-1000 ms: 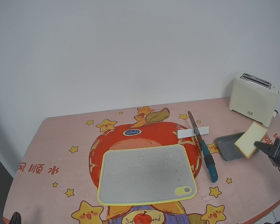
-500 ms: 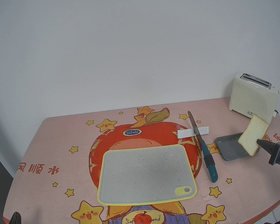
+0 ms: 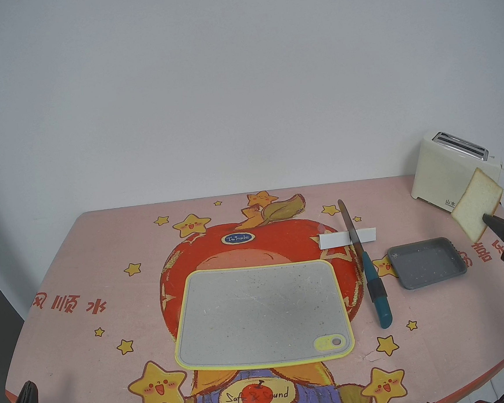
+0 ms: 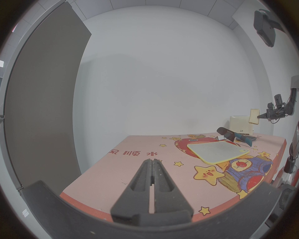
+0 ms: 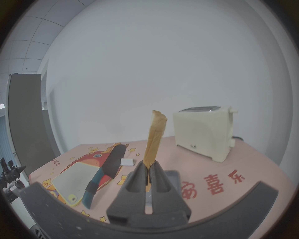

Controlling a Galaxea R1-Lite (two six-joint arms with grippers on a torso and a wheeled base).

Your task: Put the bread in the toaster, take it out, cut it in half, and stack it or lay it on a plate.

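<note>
Here, bread slice (image 3: 477,204) upright in right pincer (image 3: 487,218), aloft beside toaster (image 3: 455,175)

Right gripper (image 3: 489,218): far right of scene, raised, fingers pointing left and slightly up. Jaws clamped on lower corner of bread slice (image 3: 477,204), slice standing on edge above fingertips. Right arm mostly beyond right edge of head view. Left gripper (image 4: 152,162): low at near left corner, fingers pressed together, apparently nothing between them.
</note>
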